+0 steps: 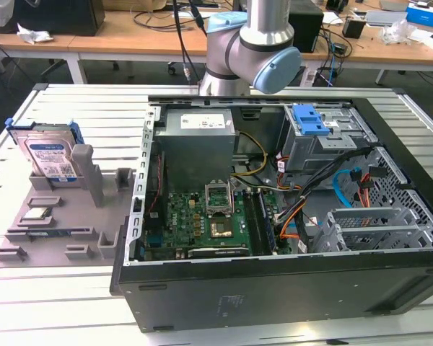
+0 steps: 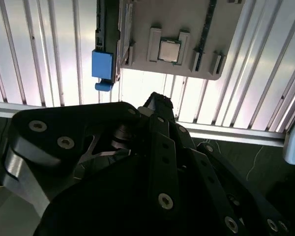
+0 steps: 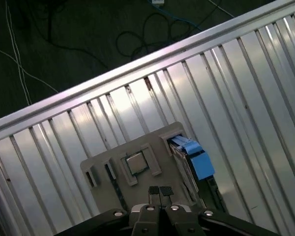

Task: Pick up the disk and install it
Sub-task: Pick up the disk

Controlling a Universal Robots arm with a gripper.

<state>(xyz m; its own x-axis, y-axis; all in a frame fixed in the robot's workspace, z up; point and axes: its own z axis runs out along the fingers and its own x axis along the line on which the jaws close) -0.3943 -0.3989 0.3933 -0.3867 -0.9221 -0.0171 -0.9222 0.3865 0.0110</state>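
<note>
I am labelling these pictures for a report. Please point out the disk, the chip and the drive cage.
disk [image 1: 50, 157], exterior view, on its white-and-blue label.
chip [image 2: 169, 50], second wrist view, on its silver top.
drive cage [image 1: 303, 153], exterior view, on its grey wall.

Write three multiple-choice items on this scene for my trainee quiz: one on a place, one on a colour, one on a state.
1. Where is the disk? A. in the grey holder B. inside the computer case C. on top of the computer case
2. What colour are the disk's rails? A. red B. blue C. green
3. How is the computer case? A. shut B. open C. upside down
1 A: it stands in the holder beside the case. 2 B: blue rails frame it. 3 B: its green board shows.
</note>
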